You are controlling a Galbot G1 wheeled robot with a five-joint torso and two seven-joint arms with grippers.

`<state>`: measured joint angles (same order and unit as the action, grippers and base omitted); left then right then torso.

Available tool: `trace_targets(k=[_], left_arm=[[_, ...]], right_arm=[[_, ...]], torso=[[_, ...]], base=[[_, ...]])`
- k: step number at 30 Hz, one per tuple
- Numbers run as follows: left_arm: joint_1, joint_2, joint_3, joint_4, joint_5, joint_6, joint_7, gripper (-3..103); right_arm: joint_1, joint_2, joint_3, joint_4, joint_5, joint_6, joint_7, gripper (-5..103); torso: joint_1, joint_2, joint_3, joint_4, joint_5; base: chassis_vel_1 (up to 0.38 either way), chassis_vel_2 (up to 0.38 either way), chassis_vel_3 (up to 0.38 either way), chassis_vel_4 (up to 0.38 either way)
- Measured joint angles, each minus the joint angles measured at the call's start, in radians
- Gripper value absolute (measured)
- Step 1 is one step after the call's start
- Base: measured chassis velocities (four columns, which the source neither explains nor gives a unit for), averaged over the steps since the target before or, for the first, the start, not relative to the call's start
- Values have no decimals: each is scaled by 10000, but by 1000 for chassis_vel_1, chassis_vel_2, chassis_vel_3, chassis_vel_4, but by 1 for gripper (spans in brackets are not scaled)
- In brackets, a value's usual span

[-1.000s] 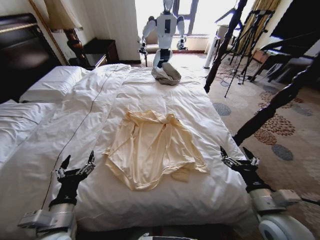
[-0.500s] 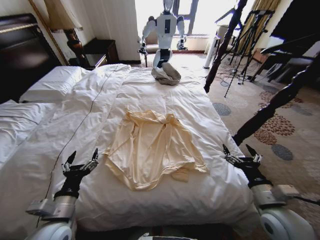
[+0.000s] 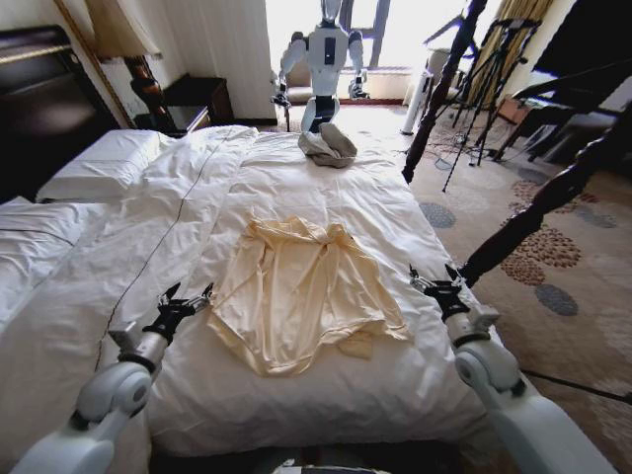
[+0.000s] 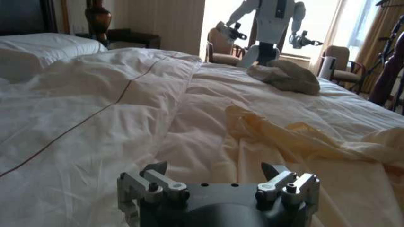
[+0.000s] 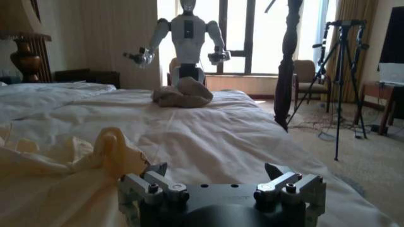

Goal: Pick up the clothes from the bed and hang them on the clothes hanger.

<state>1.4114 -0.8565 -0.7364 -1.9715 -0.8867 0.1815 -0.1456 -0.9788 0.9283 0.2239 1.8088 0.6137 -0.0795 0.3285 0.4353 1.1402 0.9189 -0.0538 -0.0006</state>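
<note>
Two pincers, both spread wide w/ nothing held, flank the top, which lies flat mid-bed on the duvet, hem toward the near edge, collar toward the far end. Left pincer is low over the duvet just beside the top's left hem corner; right pincer sits near the right bed edge, apart from the cloth on that side.

Progress, as I judge it: nothing lifted, no grasp made, so pick-up and hanging are both left to do. No hanger seen anywhere.

Room: bed has plenty of bare duvet left of the top and beyond it. Right side is tighter, w/ a dark twisted post close beside the right arm, and a second post at the far right corner. Grey cloth heap sits at the far end, well apart from the top, not in the way. Another robot stands past the far end. In the left wrist view the top's wrinkled edge rises just ahead of the fingers.
</note>
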Motion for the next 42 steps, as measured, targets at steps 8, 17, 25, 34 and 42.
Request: trace_targets(k=[8,17,25,34,42], left_arm=[[-3944,309,3204,3357,-6,-172,-268,99],[-7407,-62,5737,6421,485,-599,161,99],[-9309,-103,7515,7920,352,-550,511,99],[-10440,-128,8139,8154,-248,-115,705,100],[-11009,-392,8746,8544,-331,285,877,100]], right_arm=[[4266,1614,-3336,-4053,-919,391,131,100],[6477,3599,-4432,-7046,-1758,759,-226,100],[6965,4510,-4305,-8009,-2242,481,-485,100],[6084,3280,-4042,-6109,-1000,-291,-768,100],[6346,3940,-3759,-7305,-1588,176,-1103,100]], torso=[[-2,0,-1,-5,-2],[-3,0,-1,-9,-2],[-3,0,-2,-3,-5],[-9,4,-6,-10,4],[-6,4,-4,0,-2]], base=[[0,0,0,0],[0,0,0,0],[0,0,0,0],[0,0,0,0],[0,0,0,0]])
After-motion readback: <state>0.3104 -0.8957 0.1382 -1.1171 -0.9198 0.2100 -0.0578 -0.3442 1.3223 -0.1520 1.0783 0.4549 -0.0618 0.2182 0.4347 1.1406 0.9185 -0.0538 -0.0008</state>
